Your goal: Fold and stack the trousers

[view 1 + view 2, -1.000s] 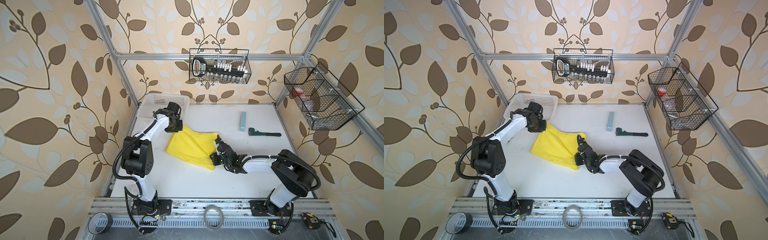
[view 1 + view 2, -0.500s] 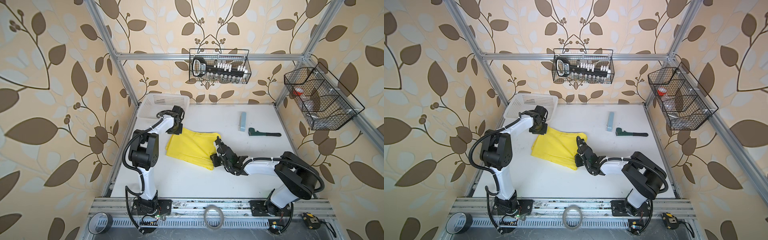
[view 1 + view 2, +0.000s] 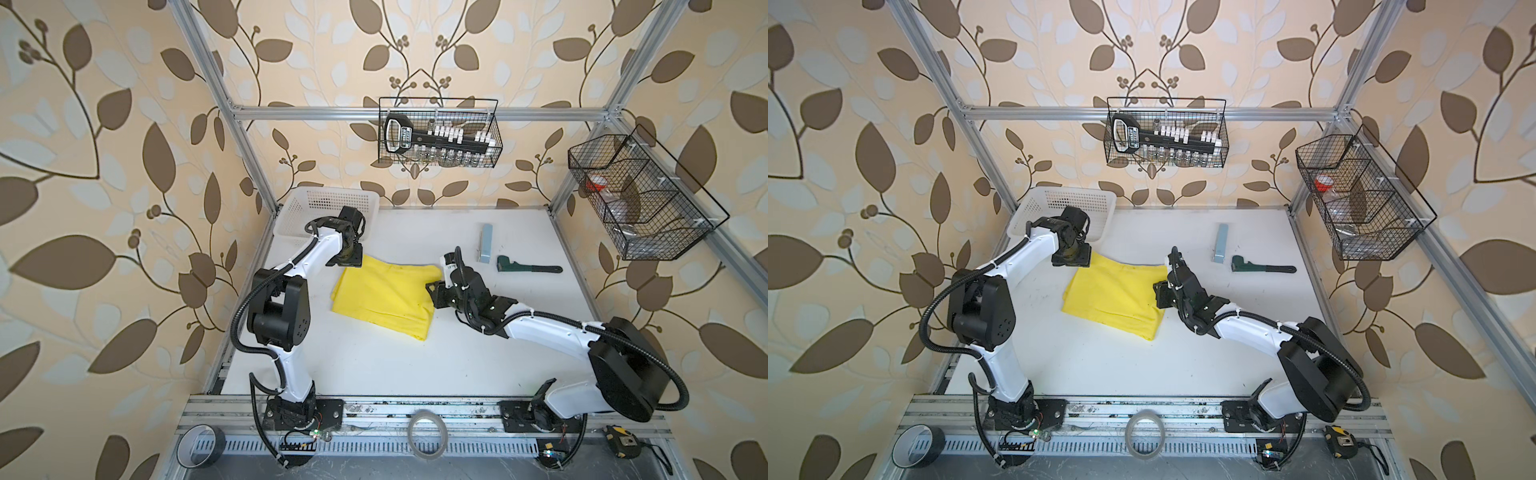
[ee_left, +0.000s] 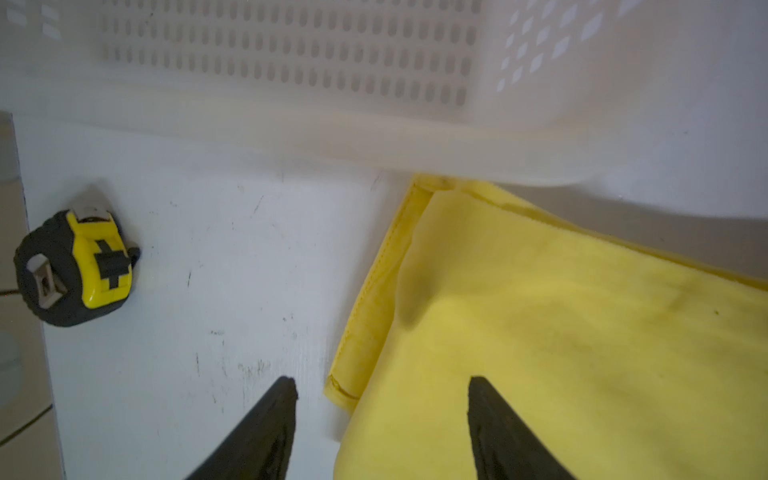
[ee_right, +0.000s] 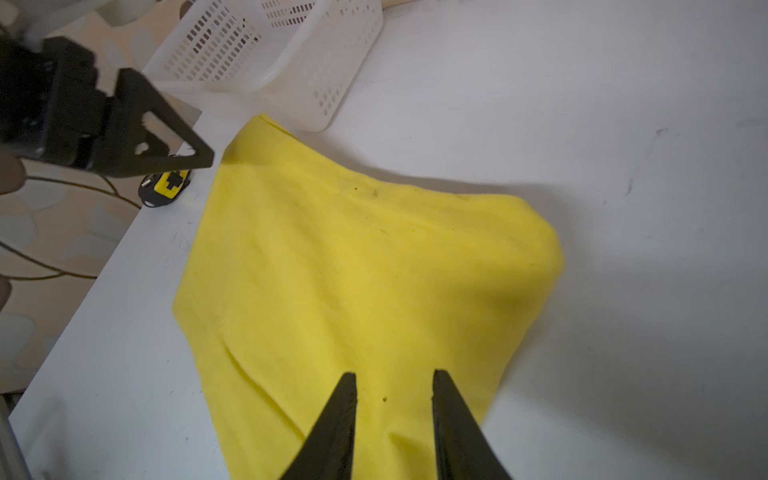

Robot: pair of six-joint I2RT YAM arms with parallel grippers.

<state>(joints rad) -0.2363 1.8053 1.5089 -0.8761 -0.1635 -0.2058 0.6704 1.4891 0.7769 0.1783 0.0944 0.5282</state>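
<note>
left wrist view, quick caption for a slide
Left gripper open over a corner of the folded yellow trousers, white basket beyond.

Nothing legible; the black holder's label (image 3: 400,135) blurs (too small).

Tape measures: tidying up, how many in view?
2. One tape measure on the table edge near the left gripper; another tape measure at the front right corner. Others may be hidden.

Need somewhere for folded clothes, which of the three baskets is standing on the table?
The white plastic basket, far left; the back wire basket and the right wire basket hang on the frame.
</note>
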